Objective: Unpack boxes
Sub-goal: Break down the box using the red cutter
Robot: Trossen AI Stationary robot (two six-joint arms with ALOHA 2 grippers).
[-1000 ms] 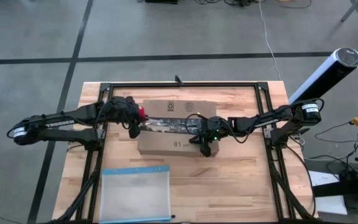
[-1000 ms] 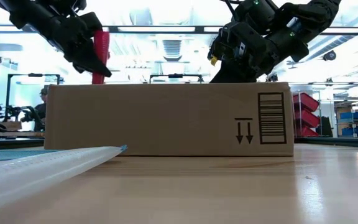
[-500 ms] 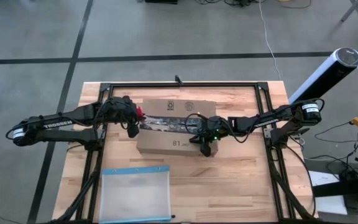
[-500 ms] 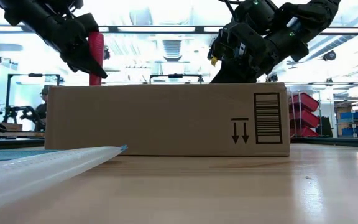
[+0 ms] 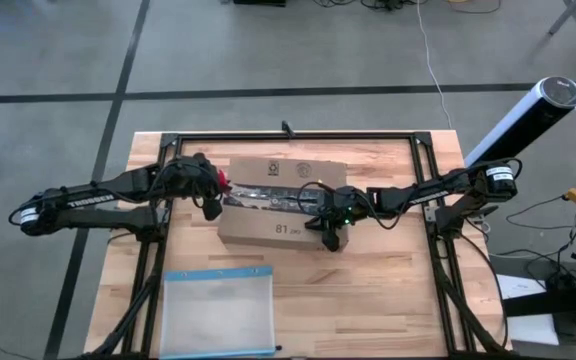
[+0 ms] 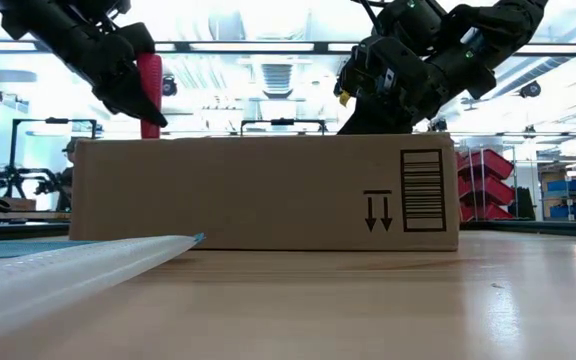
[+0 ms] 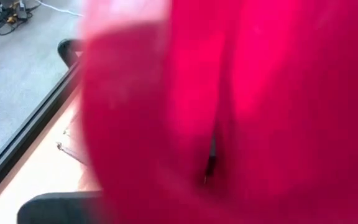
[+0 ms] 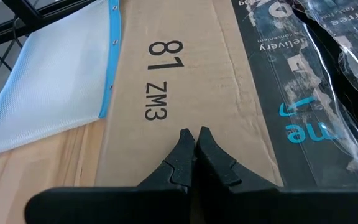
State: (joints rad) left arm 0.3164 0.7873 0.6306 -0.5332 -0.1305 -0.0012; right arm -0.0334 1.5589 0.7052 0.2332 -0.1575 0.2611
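A brown cardboard box (image 5: 280, 205) rests flat on its bottom at the middle of the table, with crinkled clear tape (image 8: 328, 56) along its top seam. In the low view its near side (image 6: 268, 195) shows arrows and a barcode. My left gripper (image 5: 214, 198) is at the box's left end, shut on a small red tool (image 6: 149, 95) that stands above the box's top edge. The red tool (image 7: 229, 112) fills the left wrist view. My right gripper (image 8: 194, 134) is shut on the box's top near its right end. My left gripper holds the red tool (image 5: 225, 181) from above, slanting down from the table's left. The tool's lower end (image 6: 149, 128) reaches the top of the box's left end. The arm and the tool hide the place of contact. My right gripper presses its shut fingertips (image 8: 186, 138) onto the box's near top flap (image 8: 166, 130), beside the printed "81 ZM3". The fingers slant down from the table's right side.
A clear plastic pouch with a blue edge (image 5: 218, 312) lies flat near the table's front left edge. A black frame (image 5: 298, 135) runs along the table's far edge and sides. A grey-white cylinder (image 5: 523, 120) stands beyond the far right corner. Bare wood shows at the near right.
My left gripper has gone a little toward the table's left edge with the red tool, still at the box's top. The box has slid slightly toward the table's left under my right gripper, which stays shut on its top.
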